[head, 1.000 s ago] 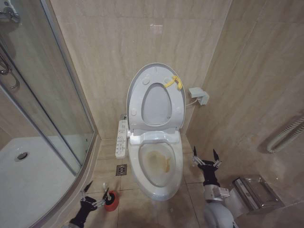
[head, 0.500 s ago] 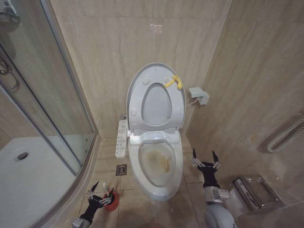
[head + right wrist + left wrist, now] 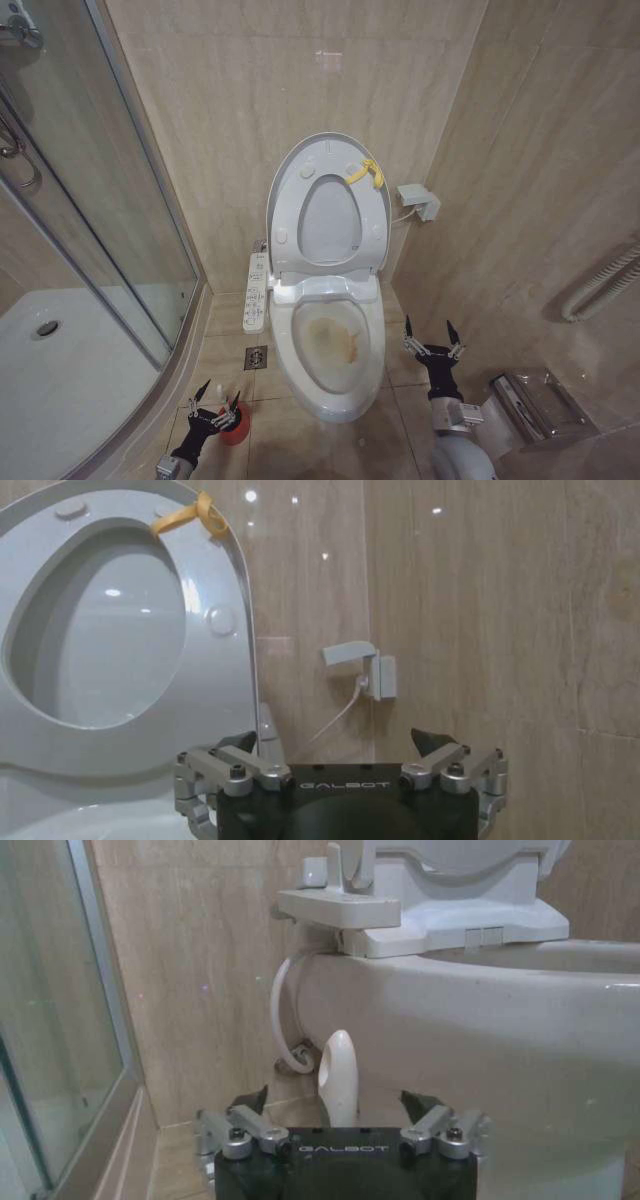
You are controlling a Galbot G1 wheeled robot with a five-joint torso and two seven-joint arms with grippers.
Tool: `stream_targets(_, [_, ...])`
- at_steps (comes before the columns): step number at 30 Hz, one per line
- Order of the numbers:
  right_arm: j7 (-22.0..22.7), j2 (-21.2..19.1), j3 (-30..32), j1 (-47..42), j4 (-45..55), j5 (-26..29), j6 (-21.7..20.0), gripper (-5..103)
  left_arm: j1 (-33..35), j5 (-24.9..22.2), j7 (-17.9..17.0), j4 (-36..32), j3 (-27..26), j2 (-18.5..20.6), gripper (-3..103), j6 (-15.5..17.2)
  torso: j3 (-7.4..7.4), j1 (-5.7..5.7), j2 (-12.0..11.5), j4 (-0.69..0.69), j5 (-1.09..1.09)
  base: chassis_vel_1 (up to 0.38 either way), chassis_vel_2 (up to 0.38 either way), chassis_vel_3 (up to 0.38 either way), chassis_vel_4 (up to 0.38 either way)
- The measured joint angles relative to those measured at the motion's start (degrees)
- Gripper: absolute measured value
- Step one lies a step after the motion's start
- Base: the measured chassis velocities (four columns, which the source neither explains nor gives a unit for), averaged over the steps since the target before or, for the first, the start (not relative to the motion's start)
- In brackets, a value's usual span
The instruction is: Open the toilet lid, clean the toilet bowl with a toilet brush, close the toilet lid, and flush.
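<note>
Beige-tiled floor: your spread left hand (image 3: 214,404) straddles the thin white-handled toilet brush (image 3: 338,1076); closing off-centre could tip its red holder cup (image 3: 235,428).

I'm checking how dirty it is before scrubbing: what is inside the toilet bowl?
Yellowish-brown staining lines the inside of the toilet bowl, strongest toward its right side. The toilet lid stands raised against the wall, so nothing covers the bowl.

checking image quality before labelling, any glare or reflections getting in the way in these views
Head view: faint bright patch on the wall tiles above the toilet lid; shower glass mirrors the tiles. Right wrist view: small light spots glint on the wall and lid. Left wrist view: even light, toilet brush handle clear between the open left gripper fingers.
</note>
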Motion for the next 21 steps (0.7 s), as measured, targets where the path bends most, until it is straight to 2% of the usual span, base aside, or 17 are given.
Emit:
stream_targets(2, [0.00,-0.01,0.02,-0.03,0.07,-0.05,0.00,100,0.19,0.01,0.02,-0.13,-0.06,0.02,102,0.00,0.00,0.00,0.00,0.00,0.00,0.000,0.000,0.000,0.000])
stream_targets(3, [0.00,0.00,0.03,-0.07,0.08,-0.13,0.01,100,0.37,0.01,0.03,-0.37,-0.09,0.05,78,0.00,0.00,0.00,0.00,0.00,0.00,0.000,0.000,0.000,0.000])
stream_targets(10, [-0.03,0.22,-0.04,-0.12,-0.07,-0.39,0.18,100,0.91,0.01,0.07,-1.06,-0.19,0.15,78,-0.01,0.00,0.00,0.00,0.00,0.00,0.000,0.000,0.000,0.000])
stream_targets(11, [-0.04,0.26,-0.05,-0.11,-0.12,-0.43,0.23,100,0.86,0.00,0.10,-0.95,-0.23,0.14,51,-0.01,0.00,0.00,0.00,0.00,0.00,0.000,0.000,0.000,0.000])
stream_targets(17, [-0.05,0.05,-0.09,-0.22,-0.45,-0.59,0.45,100,0.47,-0.03,0.21,-0.31,-0.50,-0.33,51,0.06,0.00,0.00,0.00,0.00,0.00,0.000,0.000,0.000,0.000])
stream_targets(18, [-0.05,-0.06,-0.07,-0.22,-0.48,-0.59,0.49,100,0.43,-0.03,0.21,-0.24,-0.54,-0.40,24,0.06,0.00,0.00,0.00,0.00,0.00,0.000,0.000,0.000,0.000])
stream_targets(21, [-0.05,-0.27,-0.03,-0.20,-0.49,-0.59,0.50,100,0.50,-0.03,0.21,-0.21,-0.59,-0.49,24,0.06,0.00,0.00,0.00,0.00,0.00,0.000,0.000,0.000,0.000])
